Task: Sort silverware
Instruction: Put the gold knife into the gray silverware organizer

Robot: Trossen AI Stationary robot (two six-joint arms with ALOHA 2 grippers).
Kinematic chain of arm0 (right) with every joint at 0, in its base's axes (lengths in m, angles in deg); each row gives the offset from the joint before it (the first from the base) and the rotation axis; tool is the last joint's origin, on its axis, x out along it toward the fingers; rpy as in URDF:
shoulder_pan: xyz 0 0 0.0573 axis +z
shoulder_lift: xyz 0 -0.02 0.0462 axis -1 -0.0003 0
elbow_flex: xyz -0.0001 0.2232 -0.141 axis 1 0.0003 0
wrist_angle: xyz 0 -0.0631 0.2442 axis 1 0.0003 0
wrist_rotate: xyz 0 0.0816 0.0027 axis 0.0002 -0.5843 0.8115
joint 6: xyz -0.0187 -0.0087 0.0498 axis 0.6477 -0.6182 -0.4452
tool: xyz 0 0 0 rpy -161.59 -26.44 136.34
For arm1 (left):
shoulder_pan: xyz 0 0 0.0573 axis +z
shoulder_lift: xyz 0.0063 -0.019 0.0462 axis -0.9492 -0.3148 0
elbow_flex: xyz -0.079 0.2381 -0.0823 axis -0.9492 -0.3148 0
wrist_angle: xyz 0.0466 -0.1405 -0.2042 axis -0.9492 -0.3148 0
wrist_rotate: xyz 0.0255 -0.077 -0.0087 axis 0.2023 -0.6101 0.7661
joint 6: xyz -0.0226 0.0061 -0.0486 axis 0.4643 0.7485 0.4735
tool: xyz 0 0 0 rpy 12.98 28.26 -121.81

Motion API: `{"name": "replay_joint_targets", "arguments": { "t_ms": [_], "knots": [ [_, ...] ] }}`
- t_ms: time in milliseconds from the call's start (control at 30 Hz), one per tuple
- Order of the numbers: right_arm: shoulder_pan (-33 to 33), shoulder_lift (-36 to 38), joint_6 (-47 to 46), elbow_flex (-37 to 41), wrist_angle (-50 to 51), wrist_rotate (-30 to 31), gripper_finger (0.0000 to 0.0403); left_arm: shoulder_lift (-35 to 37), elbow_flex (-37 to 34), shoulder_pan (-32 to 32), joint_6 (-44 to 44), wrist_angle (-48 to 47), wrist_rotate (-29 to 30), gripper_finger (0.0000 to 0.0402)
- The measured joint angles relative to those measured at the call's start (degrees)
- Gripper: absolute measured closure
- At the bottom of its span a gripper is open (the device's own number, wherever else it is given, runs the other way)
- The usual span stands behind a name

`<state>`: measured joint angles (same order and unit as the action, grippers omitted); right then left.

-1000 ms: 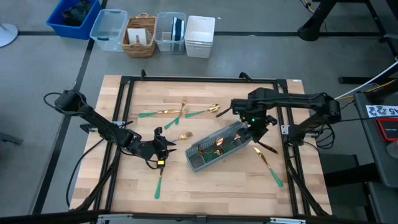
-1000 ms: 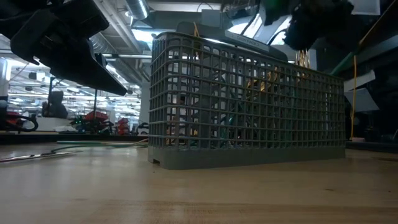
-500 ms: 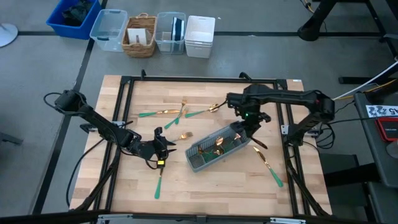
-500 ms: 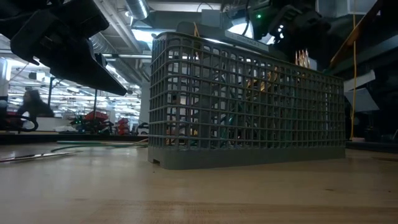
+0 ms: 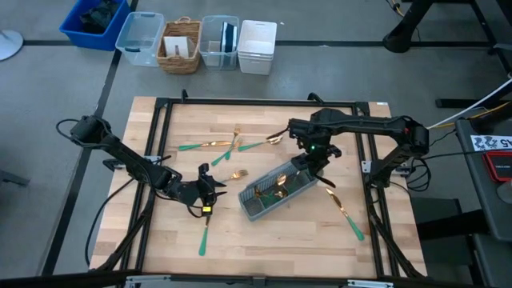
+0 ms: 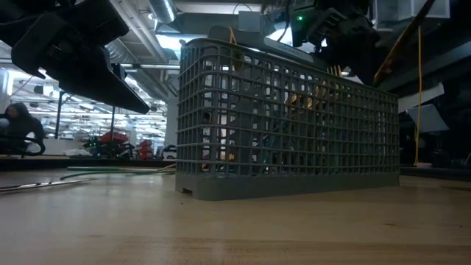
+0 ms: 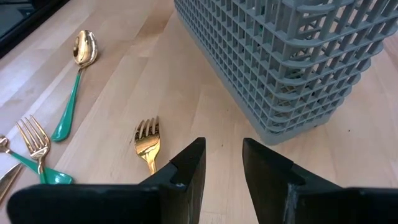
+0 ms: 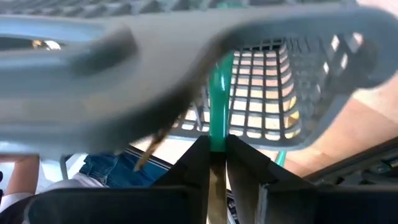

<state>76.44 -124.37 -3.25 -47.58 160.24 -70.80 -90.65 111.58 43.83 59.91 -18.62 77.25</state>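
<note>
Over the caddy (image 5: 278,189), right gripper (image 5: 314,162) farther inward than before.

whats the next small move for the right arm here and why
Probably lower and release. The right gripper is pinched on a green-handled piece right at the grey caddy, its handle up against the caddy's rim, so letting it slide into a compartment looks like the natural step.
</note>
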Motion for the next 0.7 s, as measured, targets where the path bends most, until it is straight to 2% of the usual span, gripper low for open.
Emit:
{"name": "replay_joint_targets", "arguments": {
  "t_ms": [700],
  "knots": [
    [0.00, 0.02, 0.02, 0.00, -0.16, 2.32, 0.0347, -0.04, 0.00, 0.01, -0.01, -0.08, 0.00, 0.0302]
  ]
}}
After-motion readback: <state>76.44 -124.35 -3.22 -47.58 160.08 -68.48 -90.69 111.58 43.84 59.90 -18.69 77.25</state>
